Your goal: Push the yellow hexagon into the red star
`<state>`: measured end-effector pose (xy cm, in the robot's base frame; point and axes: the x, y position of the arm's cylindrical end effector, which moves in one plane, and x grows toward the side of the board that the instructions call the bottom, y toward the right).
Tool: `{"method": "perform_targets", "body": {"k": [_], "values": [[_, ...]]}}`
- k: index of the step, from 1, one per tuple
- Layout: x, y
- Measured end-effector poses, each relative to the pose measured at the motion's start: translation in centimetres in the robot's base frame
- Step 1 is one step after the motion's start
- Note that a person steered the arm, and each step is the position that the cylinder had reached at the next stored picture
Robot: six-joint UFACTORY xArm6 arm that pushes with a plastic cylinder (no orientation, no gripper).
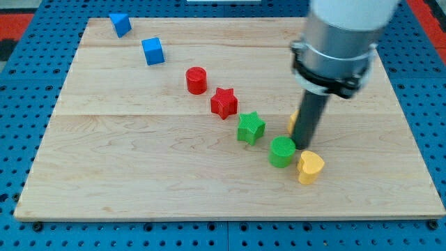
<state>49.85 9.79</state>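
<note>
The yellow hexagon (293, 123) is mostly hidden behind my rod; only its left edge shows, right of the green star. The red star (224, 102) lies near the board's middle, to the hexagon's left and slightly up. My tip (303, 146) rests on the board just below and in front of the hexagon, above the yellow heart and right of the green cylinder.
A green star (251, 127) lies between the red star and the hexagon. A green cylinder (282, 151) and a yellow heart (310, 166) sit by the tip. A red cylinder (196, 80) and two blue blocks (152, 51) (120, 24) lie toward the top left.
</note>
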Motion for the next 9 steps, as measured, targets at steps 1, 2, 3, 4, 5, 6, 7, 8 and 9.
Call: {"method": "perform_targets", "body": {"k": [1, 2, 3, 4, 5, 6, 7, 8, 9], "values": [[-1.9, -2.3], [-1.1, 4.2], [0.0, 7.9], [0.1, 13.8], [-2.1, 13.4], [-2.4, 7.7], [-2.8, 2.9], [-2.8, 6.7], [-4.8, 8.0]]}}
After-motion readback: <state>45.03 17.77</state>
